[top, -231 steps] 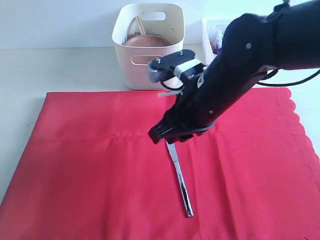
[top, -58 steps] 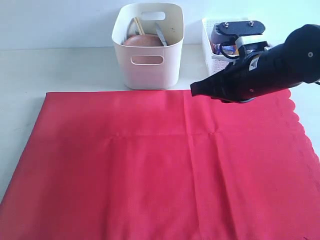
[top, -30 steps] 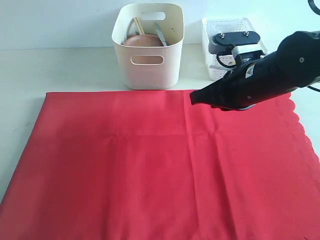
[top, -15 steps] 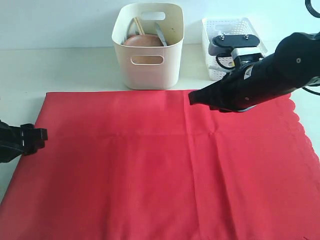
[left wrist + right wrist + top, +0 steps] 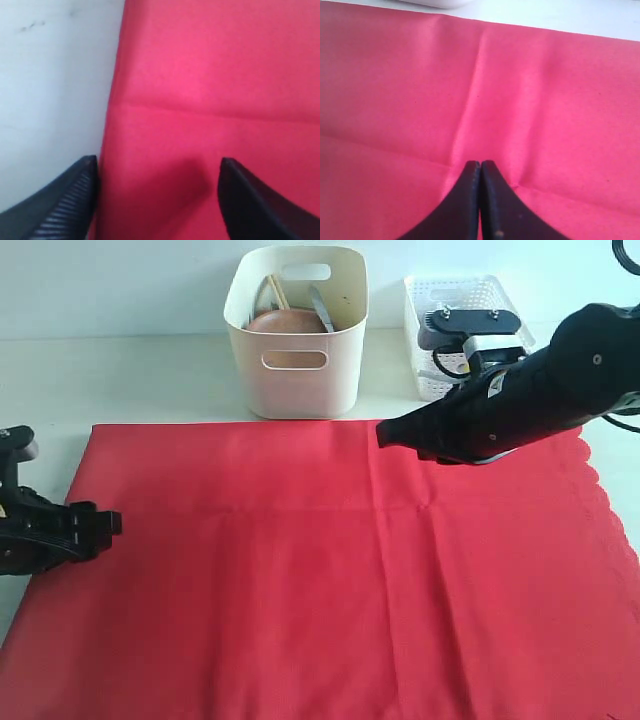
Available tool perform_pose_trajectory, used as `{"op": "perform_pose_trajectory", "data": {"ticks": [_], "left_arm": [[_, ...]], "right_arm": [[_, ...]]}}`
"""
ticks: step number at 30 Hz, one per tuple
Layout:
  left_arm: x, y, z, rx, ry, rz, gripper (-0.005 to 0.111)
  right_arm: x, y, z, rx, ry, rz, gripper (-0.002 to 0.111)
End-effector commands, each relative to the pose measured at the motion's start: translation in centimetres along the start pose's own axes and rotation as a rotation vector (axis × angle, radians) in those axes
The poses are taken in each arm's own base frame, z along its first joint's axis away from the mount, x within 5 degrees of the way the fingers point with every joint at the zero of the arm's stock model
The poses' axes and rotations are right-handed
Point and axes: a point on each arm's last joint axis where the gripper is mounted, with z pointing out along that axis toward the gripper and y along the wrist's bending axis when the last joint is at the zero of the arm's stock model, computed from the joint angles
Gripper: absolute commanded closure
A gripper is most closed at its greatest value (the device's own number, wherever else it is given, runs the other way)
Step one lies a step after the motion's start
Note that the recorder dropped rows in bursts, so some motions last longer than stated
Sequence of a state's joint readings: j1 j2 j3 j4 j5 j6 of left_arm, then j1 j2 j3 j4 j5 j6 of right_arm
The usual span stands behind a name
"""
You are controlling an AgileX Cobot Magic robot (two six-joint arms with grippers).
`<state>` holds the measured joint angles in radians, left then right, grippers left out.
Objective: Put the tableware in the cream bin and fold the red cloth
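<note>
The red cloth (image 5: 320, 570) lies spread flat over most of the table, scalloped edge on the right. Behind it stands the cream bin (image 5: 296, 335), holding the brown plate (image 5: 288, 322), wooden chopsticks (image 5: 276, 290) and silver knife (image 5: 322, 312). My left gripper (image 5: 100, 525) is open at the cloth's left edge; in the left wrist view it (image 5: 157, 172) straddles that edge of the red cloth (image 5: 215, 90), with the cloth between the fingers. My right gripper (image 5: 384, 435) is shut and empty, hovering over the cloth's far middle; the right wrist view shows its closed tips (image 5: 480, 165) above the creased red cloth (image 5: 545, 100).
A white lattice basket (image 5: 450, 315) stands right of the cream bin, partly hidden by my right arm (image 5: 530, 390). Bare pale table (image 5: 130, 380) runs along the far side and the left of the cloth.
My left gripper has come into view from the left and moved right onto the cloth's left edge. The right arm has moved to the right. Earlier the knife lay on the cloth; now it stands in the bin.
</note>
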<state>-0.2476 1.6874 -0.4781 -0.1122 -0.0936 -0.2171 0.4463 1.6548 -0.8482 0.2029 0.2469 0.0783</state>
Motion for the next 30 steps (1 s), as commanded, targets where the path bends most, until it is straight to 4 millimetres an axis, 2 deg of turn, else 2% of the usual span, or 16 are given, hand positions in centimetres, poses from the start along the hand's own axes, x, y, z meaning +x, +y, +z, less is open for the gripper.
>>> {"op": "perform_pose_trajectory", "data": {"ticks": [1,4,6,10,14,20,24,27,30], "left_arm": [[-0.1,-1.0,0.2,0.023,-0.016,0.087,0.073],[0.3,-0.7,0.5,0.010,0.021,0.087,0.097],[0.4,-0.3,0.7,-0.002,0.035,0.077,0.106],[0.2,1.3,0.7,-0.038,0.066,0.045,0.107],[0.1,3.5,0.5,-0.079,0.103,0.088,0.107],[-0.4,5.9,0.2,-0.125,0.090,0.019,0.107],[-0.7,5.9,-0.5,-0.122,0.086,0.023,0.107],[-1.4,5.6,-1.5,-0.114,0.093,0.027,0.107],[-2.9,5.1,-3.5,-0.100,0.064,0.036,0.107]], "right_arm": [[0.2,-0.2,0.0,0.002,0.015,0.005,0.108],[0.3,-0.2,0.0,0.003,0.026,0.005,0.108],[0.4,-0.2,0.0,0.004,0.040,0.005,0.108],[0.6,-0.2,0.0,0.005,0.058,0.005,0.108],[0.8,0.4,0.0,-0.011,0.069,0.009,0.108],[2.5,4.7,0.1,-0.086,0.099,-0.137,0.108],[4.4,6.4,2.1,-0.097,0.163,-0.213,0.108],[6.1,6.2,4.3,-0.071,0.267,-0.239,0.108],[7.5,5.7,5.8,-0.045,0.361,-0.234,0.108]]}}
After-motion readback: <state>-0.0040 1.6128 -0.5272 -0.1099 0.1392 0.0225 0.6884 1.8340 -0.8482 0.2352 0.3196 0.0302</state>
